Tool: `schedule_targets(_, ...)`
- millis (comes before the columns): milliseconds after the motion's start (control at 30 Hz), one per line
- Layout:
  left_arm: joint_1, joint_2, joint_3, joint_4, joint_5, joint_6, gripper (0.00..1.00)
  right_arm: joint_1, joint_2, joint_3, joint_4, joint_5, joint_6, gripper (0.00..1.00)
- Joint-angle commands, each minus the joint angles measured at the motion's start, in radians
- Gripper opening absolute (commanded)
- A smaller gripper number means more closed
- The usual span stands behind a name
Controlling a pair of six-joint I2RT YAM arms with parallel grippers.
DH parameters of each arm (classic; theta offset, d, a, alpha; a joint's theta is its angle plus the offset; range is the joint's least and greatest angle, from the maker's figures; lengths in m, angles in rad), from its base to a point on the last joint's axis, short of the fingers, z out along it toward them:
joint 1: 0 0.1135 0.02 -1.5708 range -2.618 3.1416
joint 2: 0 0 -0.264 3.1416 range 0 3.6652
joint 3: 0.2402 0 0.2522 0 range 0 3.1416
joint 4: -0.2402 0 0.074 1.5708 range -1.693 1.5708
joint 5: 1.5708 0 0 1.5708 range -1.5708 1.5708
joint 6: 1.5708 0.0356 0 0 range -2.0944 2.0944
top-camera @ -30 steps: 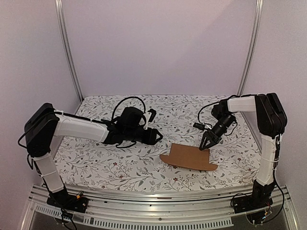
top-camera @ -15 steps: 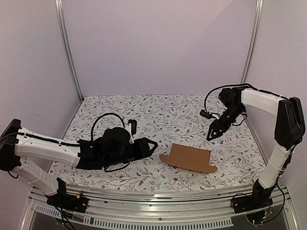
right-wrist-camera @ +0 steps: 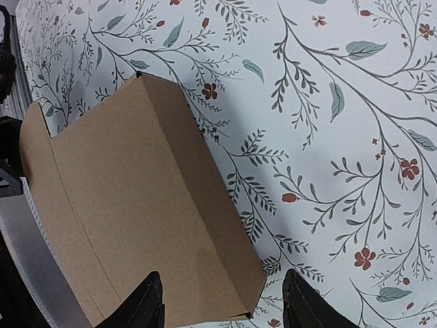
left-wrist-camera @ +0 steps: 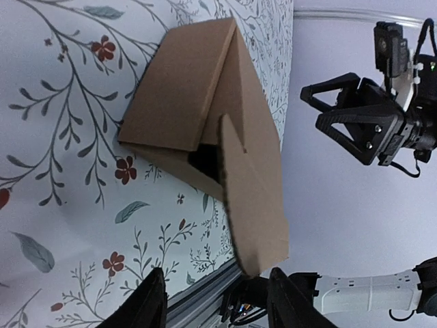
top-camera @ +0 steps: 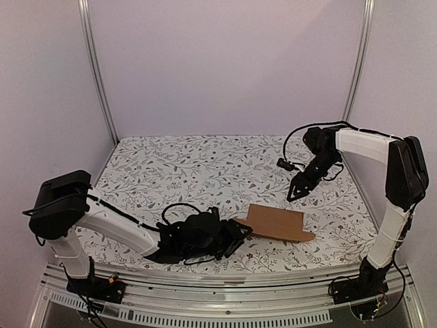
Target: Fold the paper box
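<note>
The paper box (top-camera: pixel 276 222) lies low on the floral-covered counter (top-camera: pixel 171 171), toward the near edge and right of centre. It is mostly formed. One brown panel is creased over another, a shallow dark gap (left-wrist-camera: pixel 203 158) shows between the layers, and a rounded flap (left-wrist-camera: pixel 256 205) stands out loose on the side facing the left arm. Upright side walls are visible under the top panel, so the work looks to be at a late stage. The sides are up and the lid is over; tucking in the loose flap appears to remain.

The left fingers (left-wrist-camera: pixel 151 304) are low over the counter and spread moderately. The rounded flap's tip is just ahead of the space between them, but nothing is clamped, and I cannot tell whether a fingertip brushes the cardboard. The right fingers (right-wrist-camera: pixel 151 304) hang above the counter on the box's far side, also parted and empty, looking down on the top panel. Judging by this, the left side seems about to take the loose flap.
</note>
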Motion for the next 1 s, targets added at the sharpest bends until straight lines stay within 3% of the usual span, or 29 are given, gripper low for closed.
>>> schedule_targets(0, -0.014, 0.164, 0.053, 0.221, 0.082, -0.144, 0.44, 0.013, -0.021, -0.011, 0.019, -0.011, 0.013, 0.57)
schedule_targets(67, -0.014, 0.193, 0.074, 0.266, 0.078, -0.146, 0.35, 0.014, -0.029, -0.014, 0.019, -0.013, 0.012, 0.57)
schedule_targets(167, -0.014, 0.192, 0.084, 0.273, 0.055, -0.121, 0.32, 0.013, -0.045, -0.026, 0.019, -0.012, 0.004, 0.57)
schedule_targets(433, 0.015, 0.134, 0.085, 0.266, 0.028, 0.007, 0.39, 0.021, -0.03, -0.064, 0.037, -0.039, -0.005, 0.57)
schedule_targets(733, 0.053, 0.156, 0.133, 0.189, 0.105, 0.028, 0.42, 0.062, 0.034, -0.083, 0.043, -0.041, 0.045, 0.55)
schedule_targets(967, 0.068, 0.193, 0.149, 0.205, 0.11, 0.027, 0.37, 0.092, 0.074, -0.048, 0.011, -0.097, 0.063, 0.54)
